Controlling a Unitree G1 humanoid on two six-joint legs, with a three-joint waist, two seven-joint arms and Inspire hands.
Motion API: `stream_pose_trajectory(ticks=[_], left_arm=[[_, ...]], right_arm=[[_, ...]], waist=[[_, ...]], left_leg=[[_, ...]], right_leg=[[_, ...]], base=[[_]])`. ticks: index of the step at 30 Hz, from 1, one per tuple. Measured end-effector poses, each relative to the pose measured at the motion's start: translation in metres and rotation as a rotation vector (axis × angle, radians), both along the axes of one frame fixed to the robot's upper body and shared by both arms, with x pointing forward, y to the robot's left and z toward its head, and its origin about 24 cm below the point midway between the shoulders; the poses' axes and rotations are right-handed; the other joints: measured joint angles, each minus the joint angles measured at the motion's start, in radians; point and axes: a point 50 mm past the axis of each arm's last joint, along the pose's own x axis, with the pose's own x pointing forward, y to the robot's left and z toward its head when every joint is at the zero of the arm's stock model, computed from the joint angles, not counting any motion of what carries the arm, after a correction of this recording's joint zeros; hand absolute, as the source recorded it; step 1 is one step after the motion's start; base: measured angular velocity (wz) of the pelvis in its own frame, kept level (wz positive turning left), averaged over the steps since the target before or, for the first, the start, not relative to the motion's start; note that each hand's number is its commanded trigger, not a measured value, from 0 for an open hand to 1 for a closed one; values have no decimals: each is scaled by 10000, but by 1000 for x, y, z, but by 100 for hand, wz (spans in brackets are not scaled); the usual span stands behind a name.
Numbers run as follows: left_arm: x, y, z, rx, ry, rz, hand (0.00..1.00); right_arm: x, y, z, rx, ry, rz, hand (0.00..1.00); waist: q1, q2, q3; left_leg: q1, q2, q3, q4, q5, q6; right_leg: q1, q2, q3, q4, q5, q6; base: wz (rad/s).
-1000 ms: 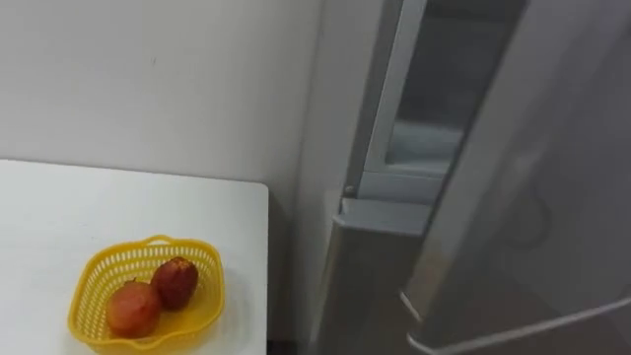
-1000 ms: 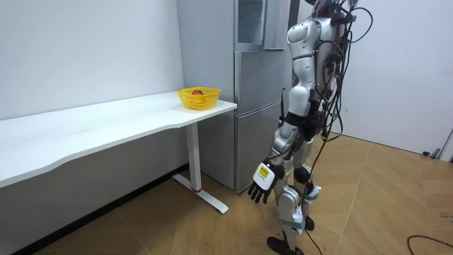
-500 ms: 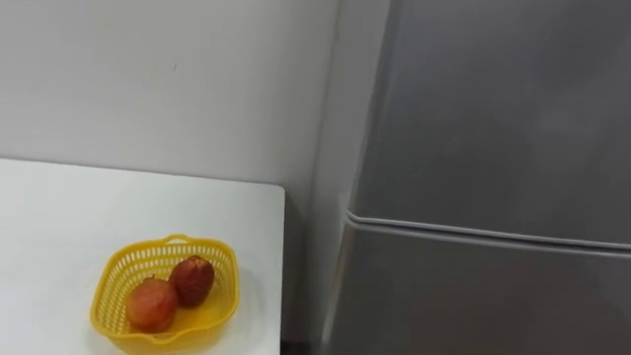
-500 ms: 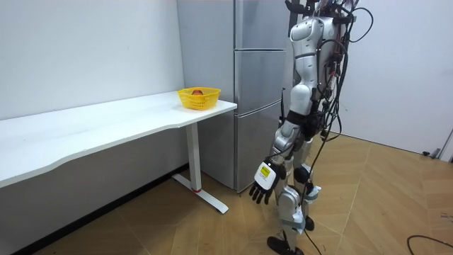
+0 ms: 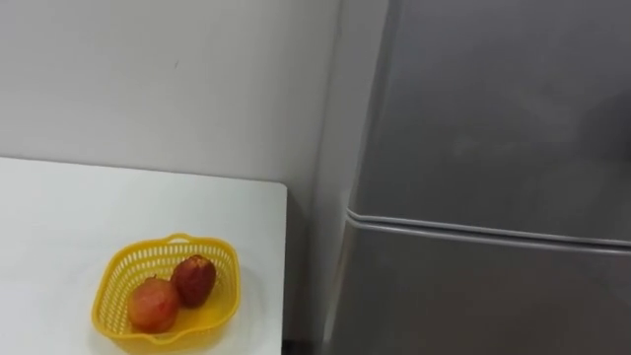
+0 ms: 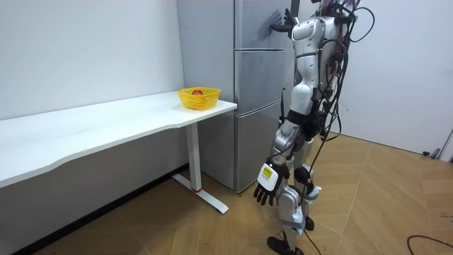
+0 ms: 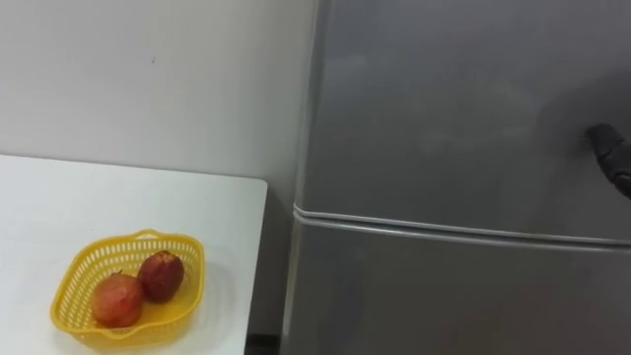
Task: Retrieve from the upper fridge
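Note:
The grey fridge's upper door is closed, with a seam above the lower door. My right hand is raised at the upper door's face, fingers straight and spread, holding nothing; a dark fingertip of the right hand shows at the right edge of the right eye view. A yellow basket on the white table to my left holds two red fruits. My left hand hangs open by my thigh.
I stand upright right in front of the fridge, the table's end at my left. A white wall runs behind the table. Wooden floor lies open behind me.
A second ago the upper fridge door stood ajar; it has swung shut. My right hand has moved forward toward the door's face. The left hand has stayed hanging.

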Motion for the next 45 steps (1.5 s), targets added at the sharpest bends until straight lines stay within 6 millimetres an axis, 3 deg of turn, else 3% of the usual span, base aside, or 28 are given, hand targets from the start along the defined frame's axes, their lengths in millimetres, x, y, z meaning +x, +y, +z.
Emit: stream_pose_trajectory(ticks=[5,15,22,25,30,33,36,40,44,45], left_arm=[[-2,0,1,-248,140,0,0],[-6,1,1,-236,256,15,0],[-6,1,1,-139,131,75,0],[-11,2,2,207,133,204,0],[-10,-1,2,361,8,244,0],[-7,0,2,522,-154,223,0],[-3,1,3,676,-392,261,0],[-1,-1,3,681,-445,328,0],[-3,-7,1,792,-478,498,0],[-3,-9,0,773,-483,537,0]], right_arm=[[9,-4,-6,201,691,510,0],[9,-8,-7,-366,1277,306,0],[-3,-8,-11,-272,1073,-169,0],[-19,-11,-33,-14,1527,-828,0],[-53,-30,-64,1025,1953,-2736,0],[-66,-37,-80,1421,2371,-3544,0],[-87,-43,-112,2027,3365,-4617,0],[-130,-43,-176,3542,5470,-6145,0],[-180,-21,-242,4796,8316,-7167,0],[-185,-17,-249,4936,8706,-7215,0]], waist=[[23,-96,-42],[91,-134,-33],[-21,-89,-48],[-171,5,-52],[-360,513,-113],[-530,627,-102],[-680,657,-82],[-724,660,-57],[-710,783,-67],[-711,819,-72]], left_leg=[[-20,10,-12,119,0,-1],[-31,14,-11,180,2,0],[-21,11,-54,168,1,1],[-55,0,-231,149,-2,1],[-18,-3,-226,22,-7,8],[-17,-17,-170,23,-7,8],[35,-17,-83,1,-5,7],[112,-26,11,-41,-10,9],[133,-29,29,-118,-15,10],[135,-31,32,-113,-17,13]], right_leg=[[21,-1,-1,7,64,-30],[7,44,136,1,125,-40],[55,47,95,-83,121,-29],[162,29,-113,-203,117,-17],[146,24,-116,-210,86,30],[138,-1,-92,-189,20,46],[156,5,-24,-199,-17,48],[171,5,83,-199,-75,75],[144,13,116,-180,-86,75],[146,13,125,-180,-86,75]], base=[[0],[-1],[1],[16],[3],[-2],[-4],[-4],[-2],[0]])
